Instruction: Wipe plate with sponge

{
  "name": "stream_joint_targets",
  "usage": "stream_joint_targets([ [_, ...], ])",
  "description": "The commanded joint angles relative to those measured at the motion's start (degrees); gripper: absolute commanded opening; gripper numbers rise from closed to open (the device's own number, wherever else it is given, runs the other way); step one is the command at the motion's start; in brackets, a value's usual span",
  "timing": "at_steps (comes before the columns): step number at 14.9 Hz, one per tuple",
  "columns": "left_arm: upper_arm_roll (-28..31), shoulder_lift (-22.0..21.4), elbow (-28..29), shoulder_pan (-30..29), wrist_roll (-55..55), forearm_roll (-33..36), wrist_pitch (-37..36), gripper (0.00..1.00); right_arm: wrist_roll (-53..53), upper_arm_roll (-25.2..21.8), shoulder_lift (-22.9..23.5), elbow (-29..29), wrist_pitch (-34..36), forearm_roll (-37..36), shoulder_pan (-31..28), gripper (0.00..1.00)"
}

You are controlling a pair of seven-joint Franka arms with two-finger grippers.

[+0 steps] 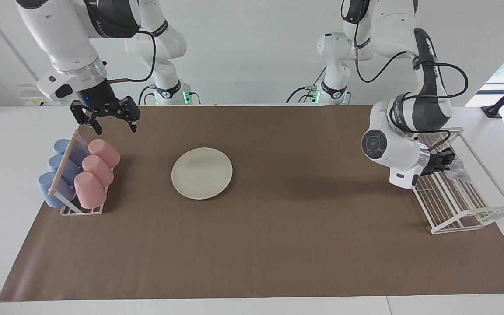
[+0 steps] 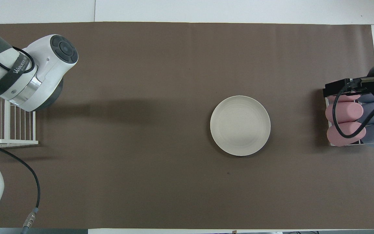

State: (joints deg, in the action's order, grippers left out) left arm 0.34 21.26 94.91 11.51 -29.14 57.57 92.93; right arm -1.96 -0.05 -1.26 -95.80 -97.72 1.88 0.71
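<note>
Meanwhile, the left gripper (image 1: 446, 161) reaches the shiny silvery-grey wrinkly sponge (image 1: 457, 171) in the white wire rack (image 1: 466, 205), its grip unclear; the right gripper (image 1: 112, 124) hangs spread wide over the cup rack (image 1: 66, 175), the round cream-white plate (image 1: 202, 173) bare.

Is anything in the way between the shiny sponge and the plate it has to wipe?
Nothing visible is. The sponge sits in the white wire rack at the left hand. Only bare brown mat lies between the rack and the plate. The right hand waits, open, over the cup rack.
</note>
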Motion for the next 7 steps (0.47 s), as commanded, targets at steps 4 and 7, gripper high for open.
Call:
stream_joint_targets([
  [4,-0.42,-0.43,2.03,-1.31,-2.33,0.88,3.92,0.00,-1.47,-0.65,1.17,1.93,2.18,-1.00,0.08,1.00],
  [7,-0.42,-0.51,2.12,-1.31,-2.33,0.70,4.53,0.00,-1.73,-1.87,1.00,2.02,3.86,-0.91,-0.01,1.00],
])
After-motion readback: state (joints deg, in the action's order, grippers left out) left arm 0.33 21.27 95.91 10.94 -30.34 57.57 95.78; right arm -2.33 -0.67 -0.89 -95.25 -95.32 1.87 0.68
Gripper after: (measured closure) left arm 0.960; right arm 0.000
